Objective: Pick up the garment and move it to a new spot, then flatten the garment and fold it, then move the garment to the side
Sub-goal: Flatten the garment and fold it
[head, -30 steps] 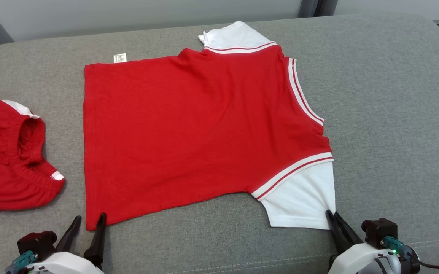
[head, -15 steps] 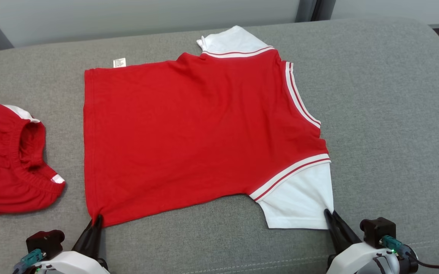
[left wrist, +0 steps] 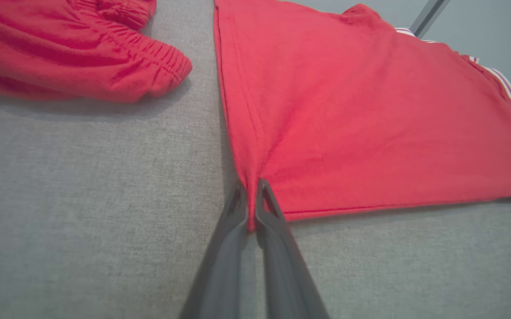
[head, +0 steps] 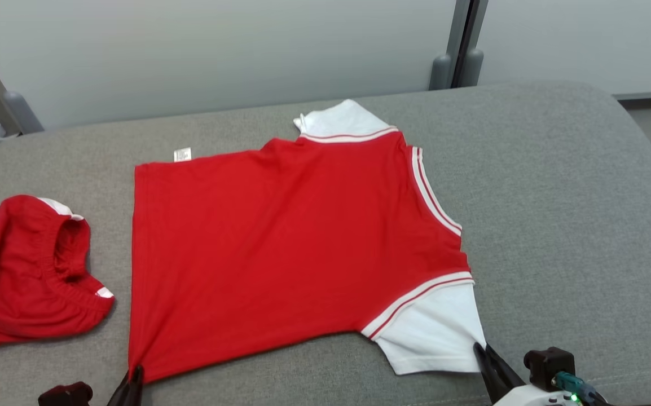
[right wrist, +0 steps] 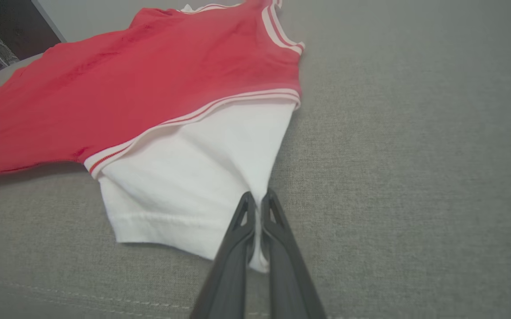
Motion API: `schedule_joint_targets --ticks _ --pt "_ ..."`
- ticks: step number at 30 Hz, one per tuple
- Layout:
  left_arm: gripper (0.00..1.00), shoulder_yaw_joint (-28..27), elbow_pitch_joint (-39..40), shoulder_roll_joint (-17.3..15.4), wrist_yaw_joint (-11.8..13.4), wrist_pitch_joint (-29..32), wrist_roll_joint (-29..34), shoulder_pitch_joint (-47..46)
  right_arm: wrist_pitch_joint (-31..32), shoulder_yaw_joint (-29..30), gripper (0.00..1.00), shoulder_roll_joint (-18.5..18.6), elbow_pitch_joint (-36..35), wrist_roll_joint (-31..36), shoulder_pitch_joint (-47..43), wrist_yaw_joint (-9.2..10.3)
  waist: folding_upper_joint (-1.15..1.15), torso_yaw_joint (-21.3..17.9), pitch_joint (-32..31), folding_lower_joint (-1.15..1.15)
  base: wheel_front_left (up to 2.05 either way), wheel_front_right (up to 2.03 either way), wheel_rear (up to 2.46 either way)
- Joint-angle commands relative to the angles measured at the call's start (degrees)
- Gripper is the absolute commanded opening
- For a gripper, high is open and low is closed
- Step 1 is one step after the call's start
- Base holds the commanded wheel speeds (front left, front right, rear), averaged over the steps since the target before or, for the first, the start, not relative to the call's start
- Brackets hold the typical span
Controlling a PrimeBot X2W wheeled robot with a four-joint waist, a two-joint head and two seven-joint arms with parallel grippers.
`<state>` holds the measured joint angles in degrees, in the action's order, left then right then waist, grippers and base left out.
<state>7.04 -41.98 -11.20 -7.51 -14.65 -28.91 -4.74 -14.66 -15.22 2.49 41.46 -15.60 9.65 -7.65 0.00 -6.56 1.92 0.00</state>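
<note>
- red jersey T-shirt (head: 280, 248), white sleeves with striped trim, lies flat on grey woven cushion (head: 557, 225)
- left gripper (left wrist: 251, 199) low, clamped on red hem corner
- right gripper (right wrist: 259, 208) low, clamped on white sleeve edge

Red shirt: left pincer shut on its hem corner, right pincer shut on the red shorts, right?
No. The right pincer is shut on the white sleeve of the red shirt, not the red shorts, which lie apart to the left; the right wrist view shows it. The left pincer is shut on the hem corner, as said.
</note>
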Motion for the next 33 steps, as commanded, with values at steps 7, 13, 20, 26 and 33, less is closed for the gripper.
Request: schedule_joint_targets --ticks 7,13,20,26,33 --pt "0.00 -5.99 -1.15 0.04 0.02 -0.35 3.94 0.14 -0.16 -1.82 0.00 0.41 -2.45 0.25 -2.14 0.16 0.00 -0.50 -2.75 0.00 0.00 0.00 0.00" --pt "0.00 -8.51 -2.11 0.27 0.02 -0.35 6.01 0.17 1.53 -4.18 0.00 1.21 -5.45 -0.76 -4.58 0.16 0.00 -1.41 -3.02 0.00 0.00 0.00 0.00" --pt "0.00 -9.78 -2.56 0.38 0.02 -0.35 7.42 -0.08 3.64 -5.25 0.00 2.28 -8.98 -1.69 -7.22 0.16 0.00 -1.30 -2.74 0.00 0.00 0.00 0.00" --pt "0.00 -9.65 -2.42 0.26 0.02 -0.35 7.90 -0.25 5.04 -6.03 0.00 2.61 -11.12 -2.31 -8.56 0.16 0.00 -0.69 -2.42 0.00 0.00 0.00 0.00" --pt "0.00 -7.85 0.28 0.00 0.02 -0.35 7.52 -0.98 3.02 -2.17 0.00 2.66 -14.70 1.05 -6.16 0.16 0.00 0.64 -1.29 0.00 0.00 0.00 0.00"
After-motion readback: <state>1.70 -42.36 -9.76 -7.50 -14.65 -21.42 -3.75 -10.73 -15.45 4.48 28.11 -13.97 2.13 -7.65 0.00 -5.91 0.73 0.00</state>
